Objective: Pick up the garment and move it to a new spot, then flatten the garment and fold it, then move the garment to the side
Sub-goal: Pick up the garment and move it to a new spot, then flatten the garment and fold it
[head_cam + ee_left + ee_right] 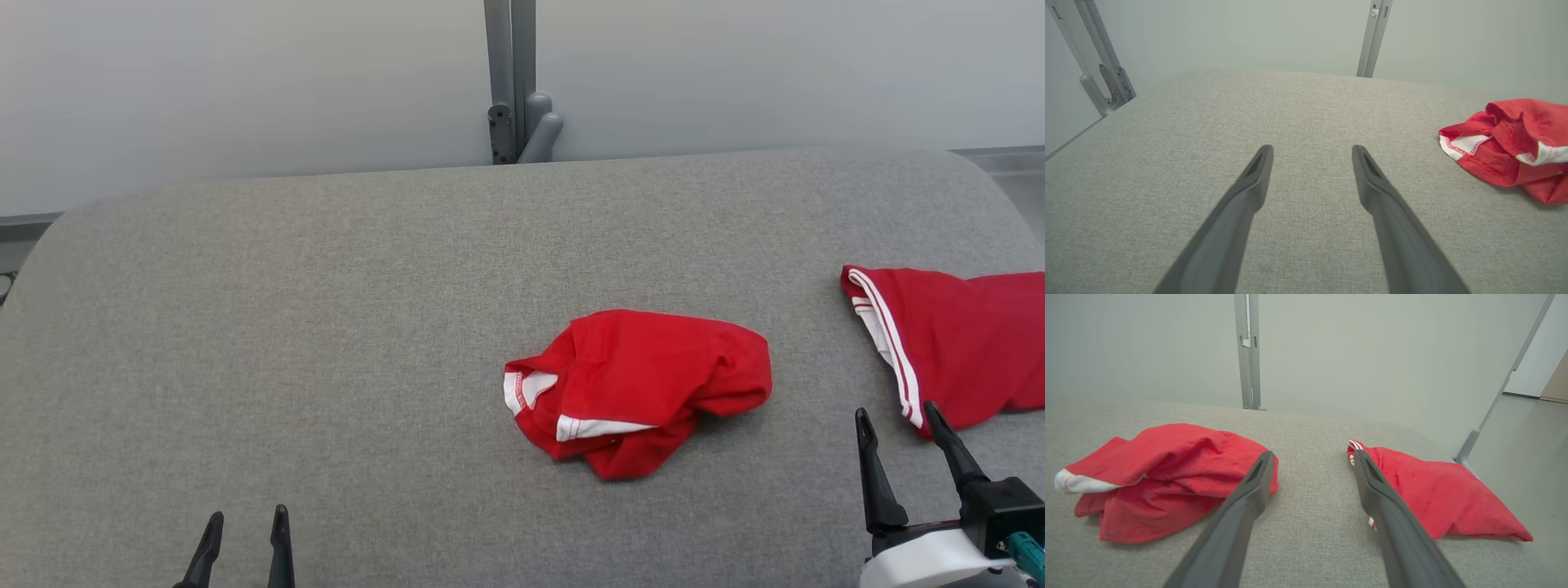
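Note:
A crumpled red garment [645, 388] with white trim lies in a heap on the grey padded table [326, 327], a little right of the middle. It also appears at the right edge of the left wrist view [1511, 147] and left of the fingers in the right wrist view [1167, 477]. My left gripper [248, 518] stands open at the near left, well apart from the garment, with bare cloth surface between its fingers [1312, 149]. At the near right my right gripper [896, 412] is open and holds nothing [1312, 454].
A second red garment [955, 343] with white side stripes lies flatter at the table's right edge, just beyond my right gripper [1433, 494]. A grey post [510, 82] stands behind the table's far edge against a pale wall. The table's right edge drops to the floor [1527, 457].

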### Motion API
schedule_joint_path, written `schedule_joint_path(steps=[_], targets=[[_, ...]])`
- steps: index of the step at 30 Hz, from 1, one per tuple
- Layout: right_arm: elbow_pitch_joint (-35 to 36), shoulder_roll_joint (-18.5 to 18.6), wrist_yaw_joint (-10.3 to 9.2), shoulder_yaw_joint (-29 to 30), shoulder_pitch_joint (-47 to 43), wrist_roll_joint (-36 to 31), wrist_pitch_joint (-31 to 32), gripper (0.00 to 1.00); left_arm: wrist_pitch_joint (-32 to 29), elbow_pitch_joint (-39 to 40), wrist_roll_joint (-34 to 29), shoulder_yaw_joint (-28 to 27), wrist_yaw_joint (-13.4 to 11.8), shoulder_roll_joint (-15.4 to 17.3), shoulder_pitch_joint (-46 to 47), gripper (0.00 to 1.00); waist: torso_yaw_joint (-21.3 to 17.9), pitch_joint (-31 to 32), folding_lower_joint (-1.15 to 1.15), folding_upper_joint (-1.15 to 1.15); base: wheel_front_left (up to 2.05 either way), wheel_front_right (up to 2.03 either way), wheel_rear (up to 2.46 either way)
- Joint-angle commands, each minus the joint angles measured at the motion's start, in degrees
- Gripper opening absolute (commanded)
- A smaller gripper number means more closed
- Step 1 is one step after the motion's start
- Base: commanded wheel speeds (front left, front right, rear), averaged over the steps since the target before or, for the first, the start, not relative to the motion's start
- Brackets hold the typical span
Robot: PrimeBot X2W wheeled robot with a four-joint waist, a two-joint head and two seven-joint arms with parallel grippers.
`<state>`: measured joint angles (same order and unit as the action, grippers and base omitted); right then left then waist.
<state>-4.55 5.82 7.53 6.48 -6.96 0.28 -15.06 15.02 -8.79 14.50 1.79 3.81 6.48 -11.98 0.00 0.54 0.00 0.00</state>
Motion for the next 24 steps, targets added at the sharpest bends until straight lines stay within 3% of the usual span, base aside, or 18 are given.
schedule_joint_path(steps=[1,9,14,17,24], targets=[[0.21,-0.18,-0.09,0.18,-0.71,-0.29,-0.16,1.0,0.16,0.11,-0.76,-0.88,0.72,-0.41,-0.71,1.0,0.35,0.32,0.0,0.0,0.0,0.0,0.0],[-0.03,-0.27,-0.09,-0.8,-0.13,-0.03,-0.16,1.0,0.16,0.14,-3.55,-3.78,3.16,-2.81,0.86,1.0,-0.05,0.27,0.0,0.0,0.0,0.0,0.0],[0.22,0.29,-0.09,-1.56,0.83,0.39,-0.16,1.0,0.16,0.62,-3.75,-0.79,3.69,-3.26,3.81,1.0,-1.48,-0.52,0.0,0.0,0.0,0.0,0.0],[0.45,0.56,-0.09,-2.34,1.9,0.57,-0.16,1.0,0.16,-0.53,-2.51,4.53,3.7,-3.42,6.61,1.0,-3.1,-1.43,0.0,0.0,0.0,0.0,0.0],[1.28,0.1,-0.09,-3.52,4.2,0.94,-0.17,1.0,-3.89,-9.9,5.63,24.37,3.7,-1.38,18.07,1.0,-7.87,-4.58,0.0,0.0,0.0,0.0,0.0]])
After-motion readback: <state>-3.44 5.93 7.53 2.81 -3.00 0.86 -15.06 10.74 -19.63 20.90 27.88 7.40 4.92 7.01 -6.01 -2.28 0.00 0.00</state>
